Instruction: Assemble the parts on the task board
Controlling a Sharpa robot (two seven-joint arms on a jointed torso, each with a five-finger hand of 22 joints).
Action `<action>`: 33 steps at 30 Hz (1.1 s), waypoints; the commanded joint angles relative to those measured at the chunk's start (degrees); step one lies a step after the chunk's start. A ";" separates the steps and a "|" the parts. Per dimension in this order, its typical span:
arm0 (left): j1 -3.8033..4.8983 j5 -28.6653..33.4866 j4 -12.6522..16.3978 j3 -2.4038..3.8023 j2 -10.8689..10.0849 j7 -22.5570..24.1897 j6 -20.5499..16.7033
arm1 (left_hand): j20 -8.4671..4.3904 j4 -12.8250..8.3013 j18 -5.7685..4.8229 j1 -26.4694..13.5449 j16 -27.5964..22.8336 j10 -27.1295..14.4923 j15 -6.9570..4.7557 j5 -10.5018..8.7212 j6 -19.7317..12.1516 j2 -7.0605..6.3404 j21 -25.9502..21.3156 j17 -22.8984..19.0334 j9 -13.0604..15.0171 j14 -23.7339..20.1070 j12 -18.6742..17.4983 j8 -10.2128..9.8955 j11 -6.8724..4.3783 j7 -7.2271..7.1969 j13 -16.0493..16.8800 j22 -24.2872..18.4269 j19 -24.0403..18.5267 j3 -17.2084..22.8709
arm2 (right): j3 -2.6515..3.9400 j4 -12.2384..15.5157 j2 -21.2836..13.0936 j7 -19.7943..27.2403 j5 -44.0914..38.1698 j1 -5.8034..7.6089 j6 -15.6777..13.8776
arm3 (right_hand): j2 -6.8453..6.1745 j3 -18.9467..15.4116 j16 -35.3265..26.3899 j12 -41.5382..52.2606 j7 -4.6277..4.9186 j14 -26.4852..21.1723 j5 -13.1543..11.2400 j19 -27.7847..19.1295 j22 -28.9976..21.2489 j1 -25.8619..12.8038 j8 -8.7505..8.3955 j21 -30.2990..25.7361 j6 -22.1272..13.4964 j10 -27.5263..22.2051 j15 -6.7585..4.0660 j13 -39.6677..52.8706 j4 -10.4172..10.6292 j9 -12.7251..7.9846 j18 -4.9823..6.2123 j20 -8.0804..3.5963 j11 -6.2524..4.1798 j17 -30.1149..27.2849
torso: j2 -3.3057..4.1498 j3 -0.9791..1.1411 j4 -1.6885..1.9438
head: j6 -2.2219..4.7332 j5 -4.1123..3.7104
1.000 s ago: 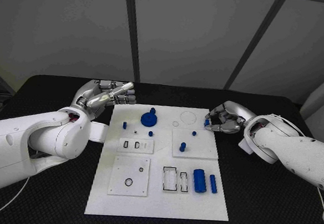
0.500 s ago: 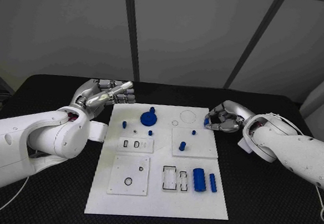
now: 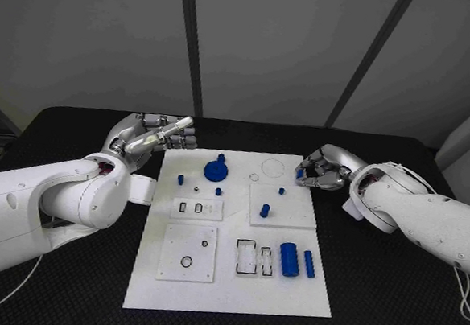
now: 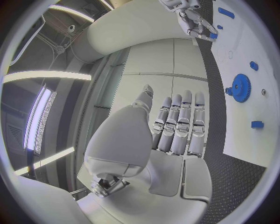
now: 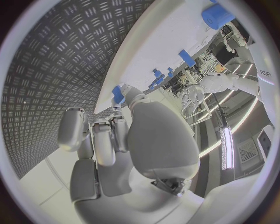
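Almost nothing has moved in the last second: we see the right hand [image 3: 318, 173] still at the far right corner of the task board [image 3: 231, 288], pinching a small blue part [image 5: 118, 94] at its fingertips, having drifted only slightly toward the board. That held part is a short peg; which way it points we cannot tell.

On the white board, a blue gear [image 3: 216, 173] with a knob stands near the far edge. Three small blue pegs [image 3: 265, 210] stand upright around the middle. Two blue cylinders [image 3: 290, 261] lie side by side toward the near right, their long axes running near to far. Beside them on the left are dark-outlined rectangular recesses [image 3: 246, 259]; whether anything sits in them we cannot tell. We find no writing that can be read.

Farther out, the left hand [image 3: 152, 137] hangs over the black table [image 3: 402, 314] at the board's far left corner, holding nothing, its fingers straight and side by side in the left wrist view.
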 commanded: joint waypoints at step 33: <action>0.08 -0.46 0.20 0.05 -0.58 0.11 0.42 | 0.13 -0.41 0.43 -0.05 -0.42 0.30 0.04 -0.36 0.36 0.60 0.41 0.08 -0.01 0.53 -0.29 -0.21 -0.09 0.18 0.01 -0.11 0.28 0.06 | 0.10 11.00 -2.33 -4.30 -1.73 0.23 -5.83 | 3.60 4.20 0.33 0.24 -1.43 5.97 -1.88 0.84 0.92 1.05 1.71 0.76 3.55 0.47 -1.23 6.02 -2.37 0.13 -0.57 -1.00 -1.38 15.07 | -0.39 -0.18 -0.27 | -0.42 0.40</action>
